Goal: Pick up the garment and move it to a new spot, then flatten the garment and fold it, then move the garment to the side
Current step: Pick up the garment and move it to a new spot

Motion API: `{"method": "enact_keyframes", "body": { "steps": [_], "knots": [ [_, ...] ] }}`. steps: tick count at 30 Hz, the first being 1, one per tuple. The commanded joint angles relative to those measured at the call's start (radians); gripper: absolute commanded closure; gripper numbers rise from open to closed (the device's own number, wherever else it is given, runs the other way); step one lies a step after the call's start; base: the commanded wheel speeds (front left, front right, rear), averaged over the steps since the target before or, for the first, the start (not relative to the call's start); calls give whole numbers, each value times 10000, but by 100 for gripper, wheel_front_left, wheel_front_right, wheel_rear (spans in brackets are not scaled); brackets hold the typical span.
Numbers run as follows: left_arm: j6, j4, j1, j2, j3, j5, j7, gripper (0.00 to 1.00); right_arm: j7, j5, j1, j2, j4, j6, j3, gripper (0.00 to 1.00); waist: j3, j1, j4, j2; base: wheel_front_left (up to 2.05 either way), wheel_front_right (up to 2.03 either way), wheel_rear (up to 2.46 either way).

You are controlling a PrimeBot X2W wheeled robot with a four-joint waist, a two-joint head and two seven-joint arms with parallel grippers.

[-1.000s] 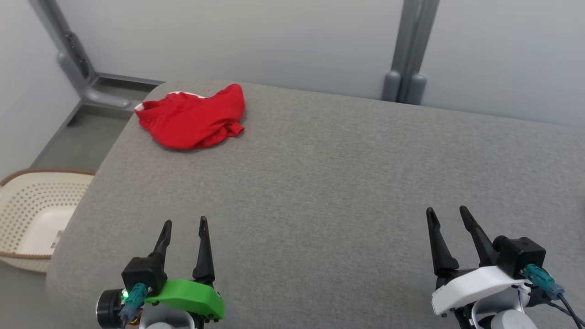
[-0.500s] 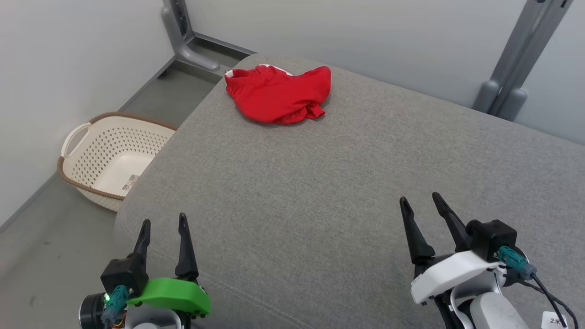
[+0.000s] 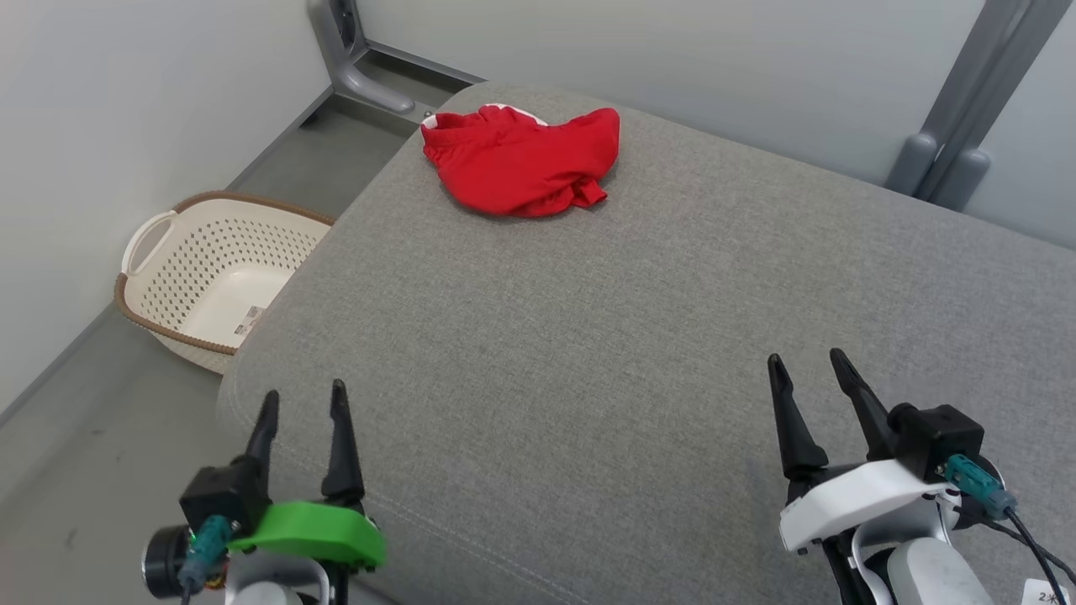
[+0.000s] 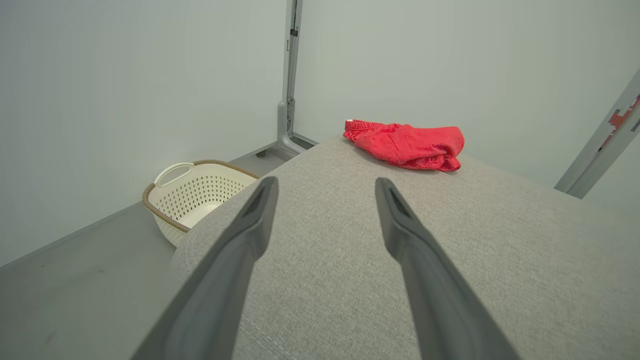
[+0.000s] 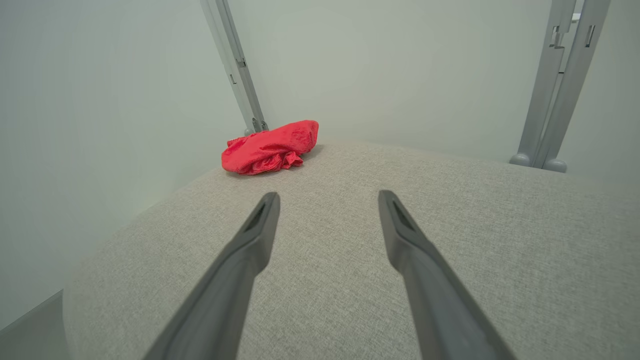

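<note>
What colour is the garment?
The garment is red, with a sliver of white at its far edge; clearest in the head view.

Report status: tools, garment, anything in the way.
Left tool open, empty. Right tool open, empty. Red garment bunched at far left corner of cushion, untouched. Nothing between it and tools.

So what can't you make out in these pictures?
Red garment: bunched, so its own folds hide what kind it is, every view.
Basket label: too small to read, head view.
Basket's near side: hidden behind the grey cushion, left wrist view.
White tag: cut off by head view's bottom-right corner.
</note>
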Motion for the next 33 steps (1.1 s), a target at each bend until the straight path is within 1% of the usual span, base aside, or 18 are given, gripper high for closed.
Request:
{"method": "enact_keyframes", "body": {
  "steps": [1, 3, 4, 9, 11, 13, 15, 17, 19, 22, 23, 25, 26, 27, 30, 33],
  "knots": [
    [-14, -149, -361, 123, 185, 47, -32, 0, 81, -176, -146, -27, -180, -15, -24, 0, 428, 0, -357, 0, 0, 0, 0],
    [-74, -342, -726, 218, 378, 36, -31, 0, 220, -360, -357, -36, -437, -15, -79, 0, 806, 0, -655, 0, 0, 0, 0],
    [-132, -443, -1021, 357, 505, 92, -31, 0, 308, -469, -451, -35, -583, -15, -68, 0, 1021, 0, -836, 0, 0, 0, 0],
    [-458, -609, -2932, 1400, 896, 512, 52, 0, 706, -923, -840, -36, -1122, -15, -169, 0, 1732, 0, -1542, 0, 0, 0, 0],
    [-701, -621, -3930, 1975, 1002, 740, 188, 0, 913, -1126, -1027, -33, -1393, -15, -115, 0, 2073, 0, -1948, 0, 0, 0, 0],
    [-1162, -510, -5061, 2475, 960, 864, 399, 0, 1076, -1387, -1189, -39, -1698, -17, -142, 0, 2412, 0, -2378, 0, 0, 0, 0],
    [-1576, -188, -6093, 2811, 894, 806, 739, 0, 1241, -1519, -1318, -33, -1967, -15, -186, 0, 2727, 0, -2708, 0, 0, 0, 0],
    [-1941, 349, -7101, 2935, 853, 586, 1257, 0, 1394, -1689, -1415, -32, -2255, -15, -256, 0, 3055, 0, -2992, 0, 0, 0, 0],
    [-2198, 1035, -8047, 2981, 728, 468, 1811, 0, 1516, -1829, -1486, -30, -2522, -15, -357, 0, 3394, 0, -3244, 0, 0, 0, 0],
    [-2459, 2095, -9173, 3101, 425, 402, 2606, 0, 1652, -2012, -1588, -29, -2846, -15, -397, 0, 3934, 0, -3636, 0, 0, 0, 0],
    [-2548, 2530, -9494, 3041, 264, 330, 2913, 0, 1673, -2127, -1643, -29, -2957, -15, -443, 0, 4114, 0, -3756, 0, 0, 0, 0],
    [-2681, 3192, -9974, 2911, 69, 5, 3436, 0, 1704, -2065, -1695, -29, -3154, -15, -473, 0, 4458, 0, -3964, 0, 0, 0, 0],
    [-2726, 3441, -10165, 2929, -12, -66, 3617, 0, 1747, -2089, -1705, -26, -3225, -15, -457, 0, 4605, 0, -4044, 0, 0, 0, 0],
    [-2759, 3650, -10331, 2955, -293, -43, 3716, 0, 1751, -2177, -1719, -26, -3316, -15, -497, 0, 4761, 0, -4116, 0, 0, 0, 0],
    [-2814, 4399, -10494, 3116, -840, -235, 4065, 0, 1828, -2556, -1758, -26, -3579, -15, -566, 0, 5129, 0, -4280, 0, 0, 0, 0],
    [-2831, 4985, -10482, 3131, -1362, -861, 4440, 0, 1894, -2631, -1741, -24, -3945, -15, -590, 0, 5426, 0, -4432, 0, 0, 0, 0]
  ]
}}
